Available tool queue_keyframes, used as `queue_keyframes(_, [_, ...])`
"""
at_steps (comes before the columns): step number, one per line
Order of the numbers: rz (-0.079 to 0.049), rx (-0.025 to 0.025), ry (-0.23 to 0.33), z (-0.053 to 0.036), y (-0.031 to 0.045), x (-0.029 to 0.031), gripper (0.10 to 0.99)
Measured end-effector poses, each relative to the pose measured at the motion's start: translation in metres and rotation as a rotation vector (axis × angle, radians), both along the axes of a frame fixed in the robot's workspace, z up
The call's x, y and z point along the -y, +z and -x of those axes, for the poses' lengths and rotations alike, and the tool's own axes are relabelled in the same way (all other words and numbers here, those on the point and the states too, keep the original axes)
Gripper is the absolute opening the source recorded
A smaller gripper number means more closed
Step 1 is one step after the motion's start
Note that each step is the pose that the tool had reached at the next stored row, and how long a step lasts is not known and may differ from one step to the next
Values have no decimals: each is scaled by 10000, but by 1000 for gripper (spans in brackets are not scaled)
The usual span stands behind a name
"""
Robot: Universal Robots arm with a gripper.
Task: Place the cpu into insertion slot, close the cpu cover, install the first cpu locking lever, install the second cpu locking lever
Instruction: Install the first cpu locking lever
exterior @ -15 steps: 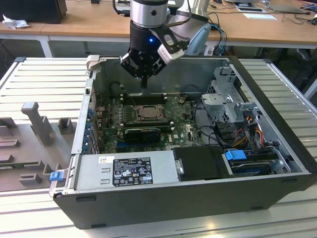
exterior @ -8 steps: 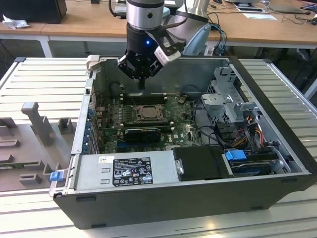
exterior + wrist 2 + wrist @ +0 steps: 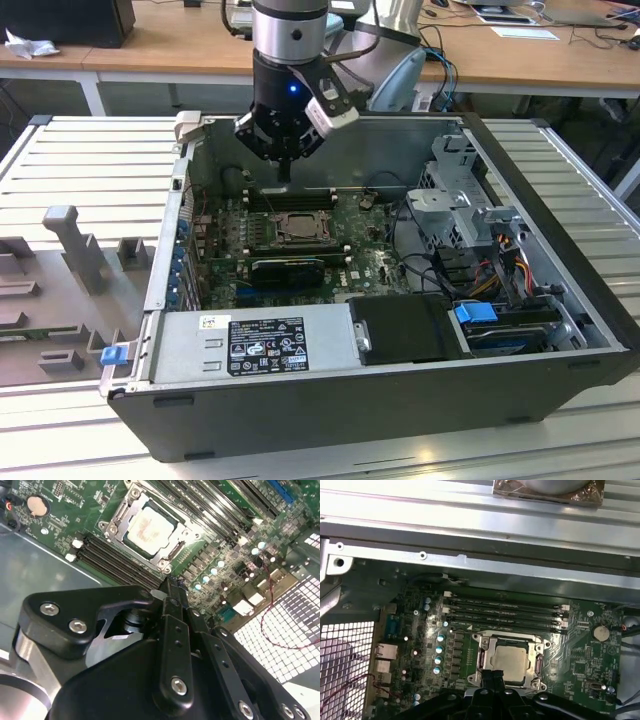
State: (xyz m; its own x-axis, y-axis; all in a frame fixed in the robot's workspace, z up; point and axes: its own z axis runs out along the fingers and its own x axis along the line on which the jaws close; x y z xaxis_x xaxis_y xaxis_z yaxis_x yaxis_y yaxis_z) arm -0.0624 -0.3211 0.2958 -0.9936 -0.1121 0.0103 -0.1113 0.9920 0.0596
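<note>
The cpu (image 3: 149, 528) (image 3: 512, 662) lies flat in the insertion slot (image 3: 297, 228) on the green board, pale face up. The grey cpu cover (image 3: 119, 519) (image 3: 486, 653) lies down around it as a frame. My gripper (image 3: 285, 176) hangs above the board just behind the slot in the exterior view, over the memory slots. Both wrist views show its black fingertips (image 3: 168, 587) (image 3: 492, 674) pressed together with nothing between them, close to the slot's edge but apart from it.
Long black memory slots (image 3: 505, 612) run beside the socket, and a black card (image 3: 288, 268) lies in front of it. The case walls (image 3: 330, 140), power supply (image 3: 250, 345), drive cage (image 3: 460, 200) and cables (image 3: 490, 270) hem the board in. A grey fixture (image 3: 70, 250) stands outside.
</note>
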Motion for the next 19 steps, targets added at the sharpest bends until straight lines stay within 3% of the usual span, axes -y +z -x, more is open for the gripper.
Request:
queue_keyframes(4, [-1,70,-4,147,-41,0,106])
queue_keyframes(8, [2,77,-319,211,-140,-3,106])
queue_keyframes(11, [0,78,-321,394,-213,-4,106])
queue_keyframes(13, [1,77,-323,434,-285,-25,106])
queue_keyframes(19, [-4,77,-323,476,-363,-139,106])
